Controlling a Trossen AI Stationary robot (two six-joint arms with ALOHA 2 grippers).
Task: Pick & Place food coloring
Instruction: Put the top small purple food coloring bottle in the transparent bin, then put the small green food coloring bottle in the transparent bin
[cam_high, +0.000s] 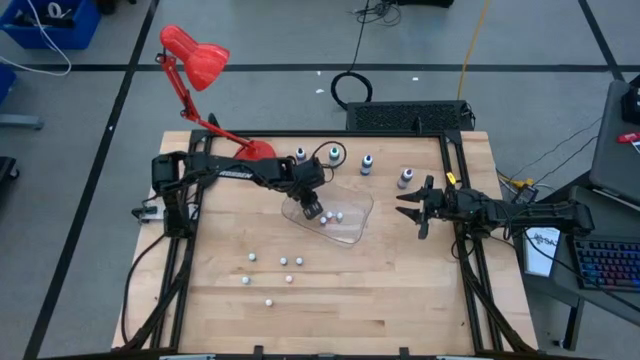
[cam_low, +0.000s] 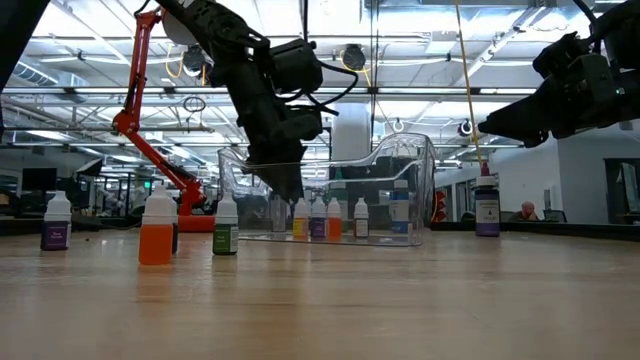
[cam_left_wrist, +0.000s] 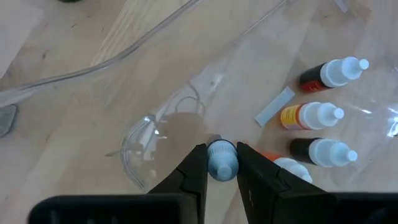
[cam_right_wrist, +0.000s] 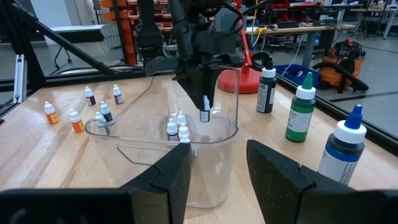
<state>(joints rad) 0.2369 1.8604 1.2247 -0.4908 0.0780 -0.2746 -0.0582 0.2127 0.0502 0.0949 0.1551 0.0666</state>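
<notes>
Pale blue, that tiny dropper bottle (cam_left_wrist: 221, 160), pinched between two black fingers (cam_left_wrist: 194, 175). Beside it, white-capped little bottles: one dark red (cam_left_wrist: 329, 73), one orange-yellow (cam_left_wrist: 311, 116), one near black (cam_left_wrist: 323, 151). The see-through plastic tub (cam_right_wrist: 211, 155) shows the light wood-grain table (cam_high: 400, 290) beneath. Bright red for the desk lamp (cam_high: 195, 55). Bigger bottles out back: black (cam_right_wrist: 267, 81), green (cam_right_wrist: 301, 109), and dark blue (cam_right_wrist: 345, 149) with a blue tip.

Even bright overhead light; soft shadows on table (cam_high: 330, 290); low view foreground blurred, possibly glare from ceiling lights (cam_low: 420, 50).
</notes>
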